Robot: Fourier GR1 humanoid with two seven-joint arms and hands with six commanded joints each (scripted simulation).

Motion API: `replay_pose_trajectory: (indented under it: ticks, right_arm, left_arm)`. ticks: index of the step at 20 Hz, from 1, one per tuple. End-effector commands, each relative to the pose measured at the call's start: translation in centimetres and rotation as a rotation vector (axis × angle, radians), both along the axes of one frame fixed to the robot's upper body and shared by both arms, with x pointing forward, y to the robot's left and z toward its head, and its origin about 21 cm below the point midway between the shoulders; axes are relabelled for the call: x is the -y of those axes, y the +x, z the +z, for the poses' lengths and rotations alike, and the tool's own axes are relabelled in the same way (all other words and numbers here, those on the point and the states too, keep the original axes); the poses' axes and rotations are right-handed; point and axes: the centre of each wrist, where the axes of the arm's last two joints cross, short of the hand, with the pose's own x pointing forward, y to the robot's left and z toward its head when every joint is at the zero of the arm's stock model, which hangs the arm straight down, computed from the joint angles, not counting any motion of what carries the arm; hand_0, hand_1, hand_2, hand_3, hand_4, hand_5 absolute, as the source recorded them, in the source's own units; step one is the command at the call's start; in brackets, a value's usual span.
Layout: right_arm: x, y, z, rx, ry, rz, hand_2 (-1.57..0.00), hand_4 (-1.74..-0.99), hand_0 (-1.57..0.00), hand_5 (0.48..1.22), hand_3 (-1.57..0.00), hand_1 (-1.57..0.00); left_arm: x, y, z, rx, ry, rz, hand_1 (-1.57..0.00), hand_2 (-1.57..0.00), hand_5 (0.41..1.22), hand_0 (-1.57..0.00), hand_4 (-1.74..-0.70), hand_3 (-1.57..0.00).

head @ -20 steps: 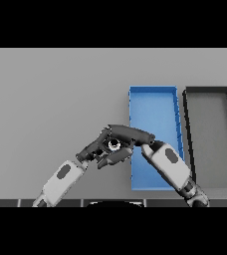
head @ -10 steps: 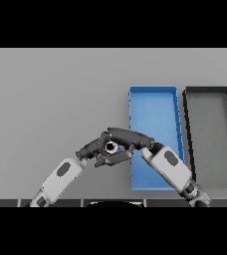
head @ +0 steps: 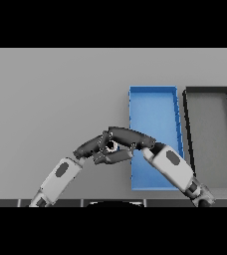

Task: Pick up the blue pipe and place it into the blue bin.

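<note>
Head view: the two arms come up from the near edge and meet near the middle of the grey worktop (head: 51, 99), just left of the blue bin (head: 153, 107). The left robot hand (head: 88, 148) reaches in from the near left, its dark fingers stretched toward the right. The right robot hand (head: 130, 137) comes from the near right, its forearm crossing the near part of the blue bin, and its fingers lie over the left hand's fingertips. Between the two hands sits a small pale round shape with a dark centre; it is too small and too covered to name, and no blue pipe can be made out. Fingers of both hands curve around that spot, but I cannot tell whether either one is clenched on anything. A dark bin (head: 210, 97) stands just right of the blue bin, side by side with it.
</note>
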Motion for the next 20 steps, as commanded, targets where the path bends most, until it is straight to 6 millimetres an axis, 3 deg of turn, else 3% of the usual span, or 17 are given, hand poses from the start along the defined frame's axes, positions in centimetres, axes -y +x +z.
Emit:
replay_pose_trajectory:
  ticks: [1,4,7,10,14,20]
  right_arm:
    - [-0.2,0.0,-0.2,0.003,-0.012,-0.005,-1.57,-1.485,-1.57,1.219,-1.57,-1.57]
    - [0.0,-0.3,-0.1,0.009,0.009,-0.003,-1.57,-1.487,-1.57,1.22,-1.57,-1.57]
    - [-0.1,0.2,0.2,-0.009,0.011,-0.019,-1.57,-1.491,-1.57,1.22,-1.57,-1.57]
    - [-0.2,0.3,0.7,-0.158,0.077,0.026,-1.57,-1.492,-1.57,1.221,-1.57,-1.57]
    - [-0.1,0.9,3.5,-0.282,0.13,0.044,-1.57,-1.494,-1.57,1.221,-1.57,-1.57]
    - [0.3,1.8,10.7,-0.158,0.208,0.035,-1.57,-1.494,-1.57,1.221,-1.57,-1.57]
  left_arm:
    - [0.3,0.0,0.0,0.002,-0.009,0.004,-0.07,-0.07,0.719,-0.08,-0.83,-0.03]
    - [0.1,0.4,0.1,-0.038,-0.03,0.026,-0.03,-0.04,0.636,-0.04,-0.84,-0.01]
    - [0.0,0.0,0.0,-0.103,-0.002,0.072,-0.02,-0.02,0.612,-0.02,-0.87,-0.01]
    - [-0.4,-0.3,-0.3,-0.086,0.002,0.065,-0.01,-0.01,0.572,-0.01,-0.88,0.0]
    - [-0.3,-0.7,-0.6,-0.085,0.001,0.058,0.0,0.0,0.529,0.0,-0.87,0.0]
    - [-0.9,-0.6,-0.4,-0.102,0.036,0.077,0.0,0.0,0.493,0.0,-0.86,0.0]
